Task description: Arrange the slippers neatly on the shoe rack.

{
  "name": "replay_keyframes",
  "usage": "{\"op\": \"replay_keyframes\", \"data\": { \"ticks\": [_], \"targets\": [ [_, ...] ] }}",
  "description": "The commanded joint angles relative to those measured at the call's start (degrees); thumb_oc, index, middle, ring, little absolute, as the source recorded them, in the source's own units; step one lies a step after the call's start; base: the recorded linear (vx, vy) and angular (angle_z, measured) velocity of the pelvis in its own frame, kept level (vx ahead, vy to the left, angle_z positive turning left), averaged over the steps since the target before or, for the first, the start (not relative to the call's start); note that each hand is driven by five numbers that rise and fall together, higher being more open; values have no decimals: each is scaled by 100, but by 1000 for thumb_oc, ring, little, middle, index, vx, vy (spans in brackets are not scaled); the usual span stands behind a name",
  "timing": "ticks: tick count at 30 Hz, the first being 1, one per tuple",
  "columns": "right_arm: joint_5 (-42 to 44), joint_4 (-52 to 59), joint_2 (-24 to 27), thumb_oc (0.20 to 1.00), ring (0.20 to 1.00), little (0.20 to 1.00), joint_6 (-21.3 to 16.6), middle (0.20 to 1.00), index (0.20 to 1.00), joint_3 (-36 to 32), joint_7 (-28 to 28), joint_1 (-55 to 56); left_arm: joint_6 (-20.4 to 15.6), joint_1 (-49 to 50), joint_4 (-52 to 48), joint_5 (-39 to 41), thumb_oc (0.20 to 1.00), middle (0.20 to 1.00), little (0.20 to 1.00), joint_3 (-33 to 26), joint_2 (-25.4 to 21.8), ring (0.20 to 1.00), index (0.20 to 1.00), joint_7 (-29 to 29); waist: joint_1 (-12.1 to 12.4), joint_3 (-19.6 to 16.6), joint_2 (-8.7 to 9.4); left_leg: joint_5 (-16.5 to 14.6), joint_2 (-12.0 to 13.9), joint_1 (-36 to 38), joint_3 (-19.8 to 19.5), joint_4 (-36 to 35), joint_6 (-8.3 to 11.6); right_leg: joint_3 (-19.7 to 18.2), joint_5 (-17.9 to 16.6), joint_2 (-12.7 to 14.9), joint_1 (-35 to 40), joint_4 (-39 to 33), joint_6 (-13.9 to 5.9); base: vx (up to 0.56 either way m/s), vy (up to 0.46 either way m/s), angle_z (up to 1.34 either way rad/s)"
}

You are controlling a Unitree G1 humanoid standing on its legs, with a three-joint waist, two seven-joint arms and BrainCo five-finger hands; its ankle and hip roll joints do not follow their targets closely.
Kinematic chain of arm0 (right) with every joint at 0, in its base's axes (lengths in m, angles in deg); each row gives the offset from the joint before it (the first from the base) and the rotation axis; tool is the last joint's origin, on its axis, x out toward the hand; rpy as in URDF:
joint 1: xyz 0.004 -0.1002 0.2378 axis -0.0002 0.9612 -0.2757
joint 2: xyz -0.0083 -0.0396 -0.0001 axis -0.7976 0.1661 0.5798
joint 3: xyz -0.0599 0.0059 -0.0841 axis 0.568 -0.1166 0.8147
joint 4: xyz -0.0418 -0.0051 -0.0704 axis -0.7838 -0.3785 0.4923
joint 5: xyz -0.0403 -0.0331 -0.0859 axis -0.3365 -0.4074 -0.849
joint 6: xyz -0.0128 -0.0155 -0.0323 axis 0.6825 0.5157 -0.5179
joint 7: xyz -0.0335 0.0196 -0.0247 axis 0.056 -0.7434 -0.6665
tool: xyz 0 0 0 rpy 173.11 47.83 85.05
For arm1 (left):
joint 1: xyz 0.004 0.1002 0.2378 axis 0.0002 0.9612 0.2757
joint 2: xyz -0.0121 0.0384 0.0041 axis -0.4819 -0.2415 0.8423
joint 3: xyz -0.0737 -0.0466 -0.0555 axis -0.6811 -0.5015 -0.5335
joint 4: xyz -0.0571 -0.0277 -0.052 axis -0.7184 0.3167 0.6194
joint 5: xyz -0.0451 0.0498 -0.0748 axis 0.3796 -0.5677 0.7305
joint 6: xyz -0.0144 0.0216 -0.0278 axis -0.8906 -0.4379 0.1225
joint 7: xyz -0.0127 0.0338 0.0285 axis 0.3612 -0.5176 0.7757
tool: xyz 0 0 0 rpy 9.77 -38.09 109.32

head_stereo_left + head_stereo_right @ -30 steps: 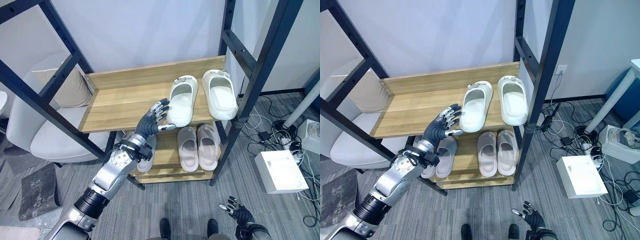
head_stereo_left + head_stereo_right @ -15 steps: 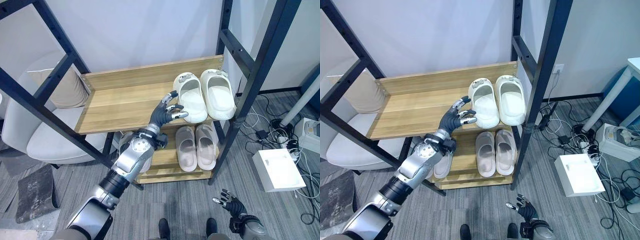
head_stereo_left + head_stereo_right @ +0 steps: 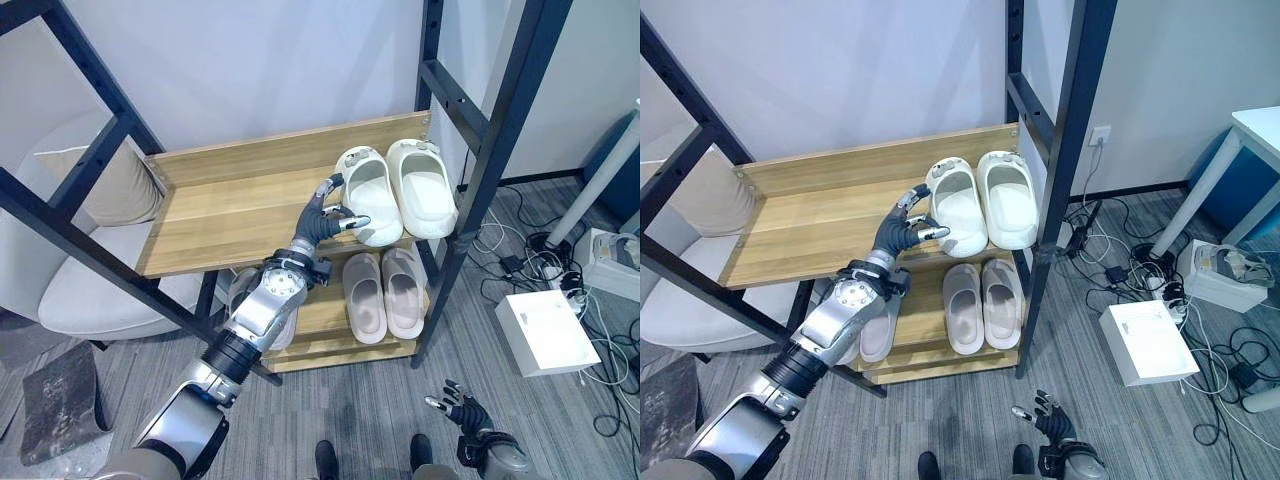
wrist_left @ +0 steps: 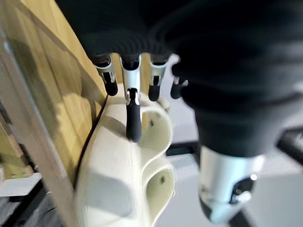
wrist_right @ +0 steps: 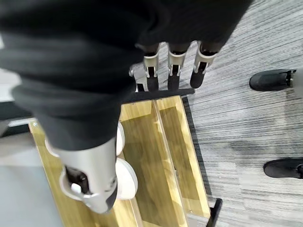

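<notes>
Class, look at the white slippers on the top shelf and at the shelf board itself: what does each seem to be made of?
White slippers: likely moulded foam or rubber, matte; thick, smooth, seamless one-piece shape. Shelf board: wood or wood-look laminate, satin; pale grain lines running along planks.

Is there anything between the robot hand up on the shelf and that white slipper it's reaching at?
Nothing: in the left eye view the left robot hand already rests its straight fingers against the nearer white slipper, with no gap.

Grey carpet floor (image 3: 360, 420), pale wall (image 3: 250, 60), cushioned grey chair (image 3: 70, 290), white box (image 3: 545, 335) among floor cables.
</notes>
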State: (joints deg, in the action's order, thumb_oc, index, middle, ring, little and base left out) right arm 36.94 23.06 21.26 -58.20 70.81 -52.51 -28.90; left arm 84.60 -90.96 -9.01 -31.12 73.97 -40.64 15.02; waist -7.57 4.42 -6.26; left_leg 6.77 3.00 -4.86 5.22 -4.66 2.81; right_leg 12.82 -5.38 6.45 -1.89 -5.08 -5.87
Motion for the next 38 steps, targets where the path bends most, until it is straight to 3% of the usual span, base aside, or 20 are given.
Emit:
{"op": "replay_keyframes", "data": {
  "ticks": [1, 7, 12, 13, 14, 17, 21, 24, 27, 29, 30, 32, 38],
  "targets": [
    [177, 35, -217, 1000, 1000, 1000, -290, 1000, 1000, -167, 18, -240, -671, -255, 9, 451, 1000, 1000, 1000, -707, -230, 1000, 1000, 214, 164, 152, 265, -484, -114, 407, -257, -34, 168, 327, 448, 57, 292, 8, -210, -12, -26, 5],
    [226, -290, -113, 1000, 1000, 1000, -270, 1000, 1000, -294, 193, -297, -838, 362, -1633, 1705, 1000, 1000, 1000, -895, -568, 1000, 1000, -712, 369, 63, 336, -475, -117, 390, -369, -34, 175, 441, 441, 60, 341, 8, -204, -13, -13, 14],
    [20, -606, -232, 1000, 1000, 1000, -287, 1000, 1000, -247, 427, -191, -633, 983, -3188, 1911, 1000, 1000, 1000, -315, -788, 1000, 1000, -1879, 488, 25, 397, -504, -135, 389, -464, -34, 152, 497, 461, 62, 382, 8, -193, -8, 3, 17],
    [19, -608, -235, 1000, 1000, 1000, -290, 1000, 1000, -245, 428, -189, -628, 993, -3198, 1912, 1000, 1000, 1000, -317, -791, 1000, 1000, -1879, 488, 22, 400, -505, -135, 390, -463, -34, 152, 497, 462, 62, 383, 8, -193, -6, 10, 6],
    [9, -798, -330, 1000, 1000, 1000, -334, 1000, 1000, -195, 470, -270, -495, 1198, -3645, 1875, 1000, 1000, 1000, 141, -872, 1000, 1000, -2335, 531, 20, 407, -519, -140, 394, -477, -34, 139, 514, 470, 65, 389, 8, -190, -3, 13, 4],
    [0, -1041, -466, 1000, 1000, 1000, -395, 1000, 1000, -82, 482, -527, -211, 1495, -3524, 1905, 1000, 1000, 1000, 955, -848, 1000, 1000, -2811, 591, 52, 402, -528, -149, 403, -491, -34, 118, 514, 472, 62, 395, 8, -186, -10, 17, 0],
    [-133, -1090, -484, 1000, 1000, 1000, -419, 1000, 1000, 96, 515, -676, -81, 1768, -2664, 1009, 1000, 1000, 1000, 1734, -1113, 1000, 1000, -3194, 596, 125, 402, -541, -144, 444, -463, -34, 90, 468, 482, 49, 415, 8, -190, -7, 12, -2],
    [-263, -942, -490, 1000, 1000, 1000, -438, 1000, 1000, 344, 485, -654, -117, 2125, -1455, 84, 1000, 1000, 1000, 1927, -969, 1000, 1000, -2975, 598, 172, 426, -535, -143, 452, -467, -34, 74, 458, 483, 48, 420, 8, -188, -4, 7, -1],
    [-353, -632, -433, 1000, 1000, 1000, -400, 1000, 1000, 546, 392, -611, -164, 2354, 75, -965, 1000, 1000, 1000, 1909, -481, 1000, 1000, -2498, 559, 203, 475, -533, -138, 450, -460, -34, 57, 438, 470, 53, 419, 8, -191, -4, 3, 1],
    [-342, -431, -421, 1000, 1000, 1000, -392, 1000, 1000, 646, 318, -523, -154, 2669, 1122, -900, 1000, 1000, 1000, 1522, -16, 1000, 1000, -2044, 558, 226, 493, -545, -135, 478, -434, -34, 46, 429, 468, 50, 438, 8, -189, -3, 4, 2],
    [-341, -428, -415, 1000, 1000, 1000, -391, 1000, 1000, 649, 317, -524, -167, 2663, 1141, -904, 1000, 1000, 1000, 1521, -2, 1000, 1000, -2042, 549, 216, 490, -526, -141, 457, -439, -34, 42, 435, 455, 56, 420, 8, -190, 0, 0, 0],
    [-257, -433, -464, 1000, 1000, 1000, -417, 1000, 1000, 690, 118, -574, -256, 2802, 2049, -609, 1000, 1000, 1000, 979, 370, 1000, 1000, -1380, 595, 227, 525, -518, -136, 473, -421, -34, 36, 434, 447, 56, 422, 8, -184, -5, 2, -2],
    [-279, -465, -470, 1000, 1000, 1000, -482, 1000, 1000, 616, -206, -656, -331, 2965, 2788, -95, 1000, 1000, 1000, 202, 596, 1000, 1000, -776, 687, 218, 584, -483, -163, 449, -470, -34, 27, 503, 443, 70, 438, 8, -173, 4, -8, 4]
  ]
}}
